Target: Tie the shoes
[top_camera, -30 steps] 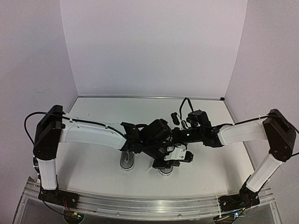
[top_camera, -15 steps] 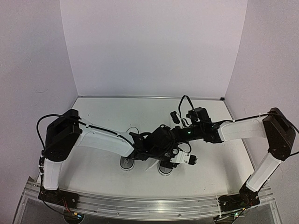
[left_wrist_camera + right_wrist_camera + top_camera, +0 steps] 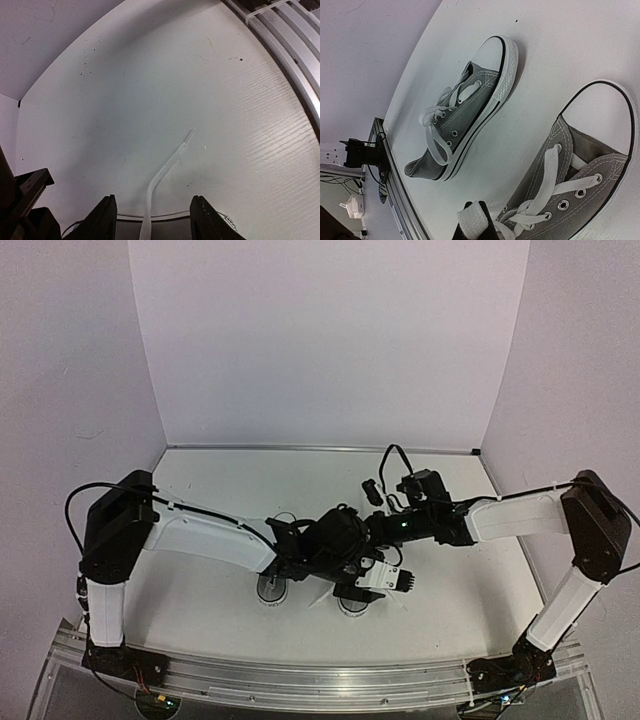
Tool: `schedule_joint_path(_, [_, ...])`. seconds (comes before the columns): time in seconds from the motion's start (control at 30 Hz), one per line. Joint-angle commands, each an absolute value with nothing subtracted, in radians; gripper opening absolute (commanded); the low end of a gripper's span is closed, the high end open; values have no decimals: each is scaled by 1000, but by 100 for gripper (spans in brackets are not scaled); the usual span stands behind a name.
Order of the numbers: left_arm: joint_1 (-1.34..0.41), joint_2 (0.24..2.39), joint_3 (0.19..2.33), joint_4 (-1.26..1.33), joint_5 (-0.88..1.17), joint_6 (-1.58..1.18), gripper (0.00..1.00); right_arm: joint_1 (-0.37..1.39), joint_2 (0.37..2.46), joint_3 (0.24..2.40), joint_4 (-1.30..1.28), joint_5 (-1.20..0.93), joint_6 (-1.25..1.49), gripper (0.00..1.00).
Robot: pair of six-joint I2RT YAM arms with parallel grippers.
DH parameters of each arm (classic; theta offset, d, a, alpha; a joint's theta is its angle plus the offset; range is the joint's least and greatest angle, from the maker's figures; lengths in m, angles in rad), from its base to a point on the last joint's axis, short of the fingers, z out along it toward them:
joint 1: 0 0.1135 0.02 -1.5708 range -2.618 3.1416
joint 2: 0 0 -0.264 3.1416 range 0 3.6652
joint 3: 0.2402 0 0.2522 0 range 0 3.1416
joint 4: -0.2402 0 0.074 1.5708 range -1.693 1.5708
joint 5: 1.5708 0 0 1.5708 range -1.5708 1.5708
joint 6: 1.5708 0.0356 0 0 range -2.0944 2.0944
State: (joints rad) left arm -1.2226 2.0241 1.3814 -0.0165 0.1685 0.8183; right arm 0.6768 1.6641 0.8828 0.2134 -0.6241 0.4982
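Two grey canvas shoes with white toe caps lie on the table in the right wrist view, the far shoe with a lace loop hanging over its side and the near shoe at the right. My right gripper is shut on a folded white lace of the near shoe. My left gripper is open, and a loose lace end runs between its fingers without touching them, its tip on the table. From above only the toe caps show under the crossed arms.
The aluminium rail at the table's near edge runs across the upper right of the left wrist view, and also shows beyond the far shoe as a rail. White walls close in the table on three sides. The two arms overlap above the shoes.
My left gripper has opened and let go of the lace end, which now lies loose on the table. The left arm shifted slightly. The right gripper stays shut on its lace.
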Motion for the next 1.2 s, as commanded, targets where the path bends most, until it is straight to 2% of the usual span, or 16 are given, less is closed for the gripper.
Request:
schedule_joint_path(0.0, [-1216, 1852, 1307, -56, 243, 705, 52, 681, 1675, 923, 213, -648, 481, 0])
schedule_joint_path(0.1, [-1196, 1766, 1207, 11, 254, 607, 52, 681, 1677, 929, 209, -652, 485, 0])
schedule_joint_path(0.23, [-1114, 1656, 1074, 155, 279, 441, 52, 682, 1686, 939, 207, -663, 491, 10])
schedule_joint_path(0.4, [-1017, 1552, 903, 333, 240, 223, 53, 684, 1698, 954, 204, -687, 501, 13])
schedule_joint_path(0.6, [-975, 1520, 838, 361, 132, 124, 54, 710, 1720, 978, 197, -694, 513, 16])
schedule_joint_path(0.83, [-947, 1501, 801, 393, 121, 61, 54, 790, 1790, 1039, 172, -684, 518, 20])
schedule_joint_path(1.03, [-939, 1503, 798, 386, 148, 41, 55, 808, 1807, 1082, 113, -665, 501, 46])
schedule_joint_path(1.17, [-932, 1510, 801, 371, 209, 39, 55, 808, 1755, 1109, 47, -638, 468, 58])
